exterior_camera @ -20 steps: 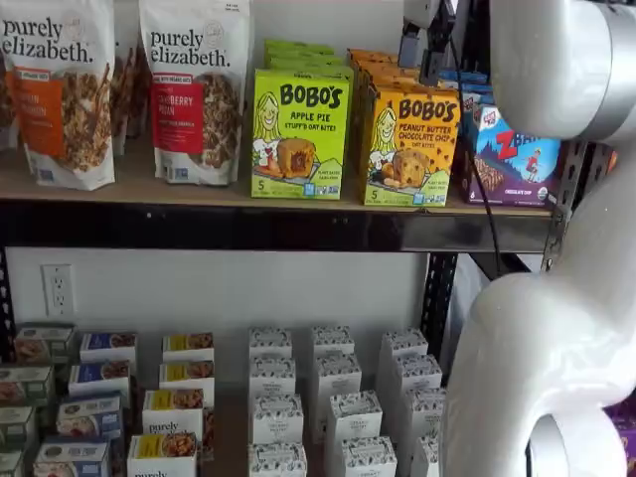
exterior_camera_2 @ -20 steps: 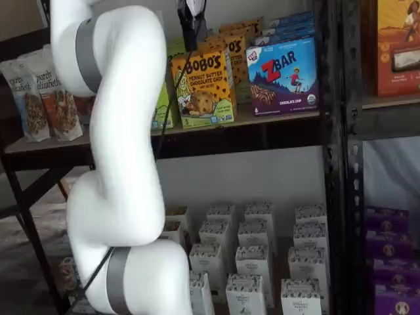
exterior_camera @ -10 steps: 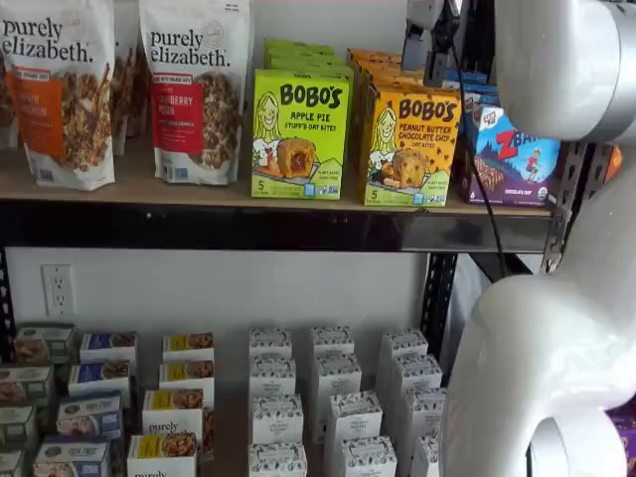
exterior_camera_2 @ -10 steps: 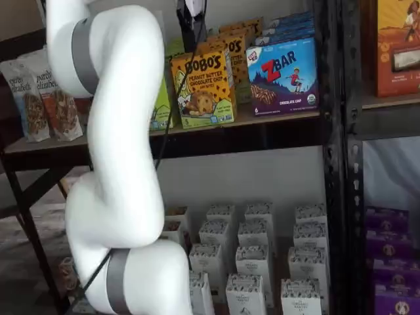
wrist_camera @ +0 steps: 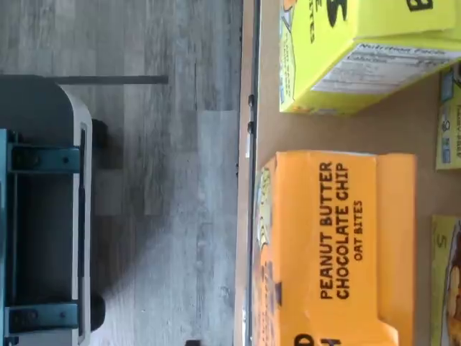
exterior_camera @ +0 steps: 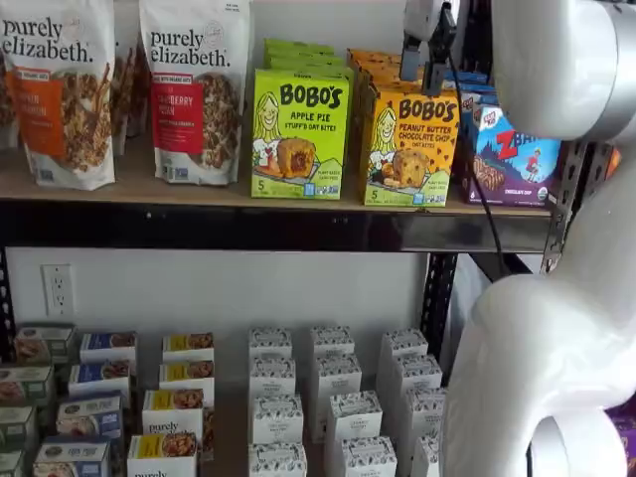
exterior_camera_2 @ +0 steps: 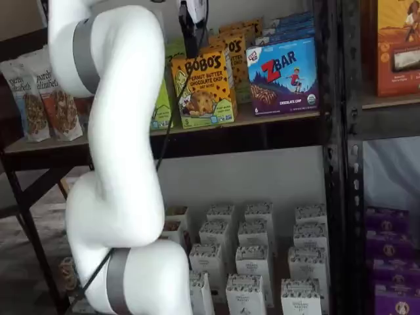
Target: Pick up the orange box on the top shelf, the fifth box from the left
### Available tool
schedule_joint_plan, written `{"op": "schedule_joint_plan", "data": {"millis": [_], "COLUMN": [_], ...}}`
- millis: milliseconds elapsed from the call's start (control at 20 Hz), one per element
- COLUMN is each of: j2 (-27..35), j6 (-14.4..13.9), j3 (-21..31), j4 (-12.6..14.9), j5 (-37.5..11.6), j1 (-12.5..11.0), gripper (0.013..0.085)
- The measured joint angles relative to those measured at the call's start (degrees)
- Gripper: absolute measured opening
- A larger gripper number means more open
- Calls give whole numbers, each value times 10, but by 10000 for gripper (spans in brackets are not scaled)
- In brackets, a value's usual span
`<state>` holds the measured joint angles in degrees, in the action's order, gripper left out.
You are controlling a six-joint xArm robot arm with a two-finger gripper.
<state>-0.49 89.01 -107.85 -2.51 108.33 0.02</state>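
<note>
The orange box (exterior_camera: 409, 144), a Bobo's Peanut Butter Chocolate Chip carton, stands at the front of the top shelf (exterior_camera: 248, 227), with more like it behind. It shows in both shelf views (exterior_camera_2: 203, 88), and its top face shows in the lower right part of the wrist view (wrist_camera: 338, 252). My gripper (exterior_camera: 422, 72) hangs from the view's top edge, just above the box's top, with a gap between its two black fingers and nothing in them. In a shelf view it shows side-on as one dark shape (exterior_camera_2: 191, 39) over the box's upper left corner.
A lime-green Bobo's Apple Pie box (exterior_camera: 298, 134) stands to the left and a blue ZBar box (exterior_camera: 512, 154) close on the right. Granola bags (exterior_camera: 194, 89) are further left. Small cartons (exterior_camera: 328, 407) fill the lower shelf. My white arm (exterior_camera_2: 118, 164) stands before the shelves.
The gripper has come down a little toward the top of the orange box. The boxes have not moved.
</note>
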Motion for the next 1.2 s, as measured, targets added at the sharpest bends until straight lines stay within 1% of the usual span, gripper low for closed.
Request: {"op": "schedule_joint_plan", "data": {"millis": [300,550,1000,1200], "j2": [1,-7,-16,-19], "j6": [6,9,11,9], "j3": [11,31,57,66], "j4": [-9,-8,-19,-14], "j5": [-4,-14,-29,-36], "j1": [-8,-10,-14,-12], "gripper": [850,850,850,850]}}
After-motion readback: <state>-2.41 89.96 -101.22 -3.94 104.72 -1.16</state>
